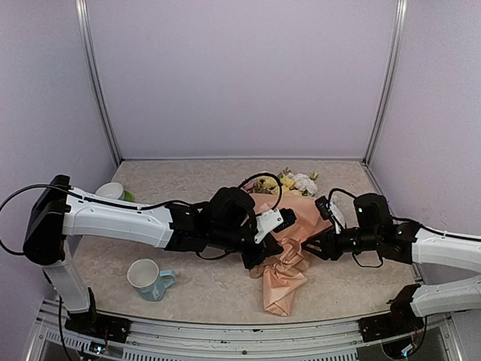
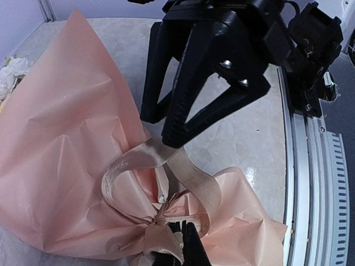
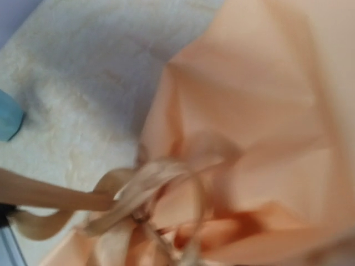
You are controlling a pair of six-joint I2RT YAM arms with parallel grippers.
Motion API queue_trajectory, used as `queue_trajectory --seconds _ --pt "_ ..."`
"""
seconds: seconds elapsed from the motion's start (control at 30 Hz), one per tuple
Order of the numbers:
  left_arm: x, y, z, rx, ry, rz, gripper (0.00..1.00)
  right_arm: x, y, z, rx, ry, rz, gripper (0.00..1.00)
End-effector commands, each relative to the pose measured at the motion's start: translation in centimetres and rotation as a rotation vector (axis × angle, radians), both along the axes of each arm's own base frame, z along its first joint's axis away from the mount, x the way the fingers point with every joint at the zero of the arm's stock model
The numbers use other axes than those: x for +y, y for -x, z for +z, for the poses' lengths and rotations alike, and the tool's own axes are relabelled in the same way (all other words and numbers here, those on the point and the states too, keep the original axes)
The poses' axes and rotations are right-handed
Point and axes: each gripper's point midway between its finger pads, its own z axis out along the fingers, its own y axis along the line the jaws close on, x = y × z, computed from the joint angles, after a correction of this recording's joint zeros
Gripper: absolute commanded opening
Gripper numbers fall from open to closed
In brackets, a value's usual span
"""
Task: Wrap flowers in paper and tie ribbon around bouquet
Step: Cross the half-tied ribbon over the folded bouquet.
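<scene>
Step in hand: tying the ribbon at the bouquet neck.

- Bouquet (image 1: 285, 263) lies mid-table. Flowers (image 1: 289, 182) point to the far wall, and the tail of the peach paper (image 2: 66, 138) points to the near edge.
- Tan satin ribbon (image 2: 138, 158) goes round the gathered neck of the paper. It is crossed into a knot, w/ one loop standing up.
- L gripper (image 2: 183, 230): fully closed, pinching the ribbon right at the knot.
- R gripper (image 2: 159, 130): jaws partway apart, over the loop. One fingertip touches the loop top. Nothing is clamped between them, as far as the L wrist view shows.
- R wrist view is blurred and its own fingers can't be made out, so there's no cross-check.

How to do it well (judgement):
- L pinch should act as the anchor, so the knot doesn't slacken.
- R should straddle one flat strand only and close across its width. Satin is slippery, so an edge-on grip would prob. slide.
- Take no paper into the jaws. The sheet is thin and would tear or crumple.
- Pull low and away from L to cinch. Pulling upward would lift the bouquet instead of tightening.

Mug (image 1: 148, 277) sits well apart on the L side, so no interference.
</scene>
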Motion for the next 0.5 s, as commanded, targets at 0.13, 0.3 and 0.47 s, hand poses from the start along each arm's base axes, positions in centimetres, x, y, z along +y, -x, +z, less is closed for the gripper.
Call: queue_trajectory --seconds 0.13,0.3,0.47 --pt "-0.9 -0.5 -1.2 0.028 0.025 0.047 0.00 0.3 -0.6 5.2 -0.134 0.118 -0.092 0.31" --pt "-0.3 -0.4 -2.6 0.049 0.007 0.070 0.00 1.5 0.1 5.5 -0.108 0.097 -0.016 0.36" --pt "0.2 -0.6 -2.4 0.058 0.021 0.106 0.00 3.8 -1.4 2.2 -0.021 0.211 0.049 0.37"
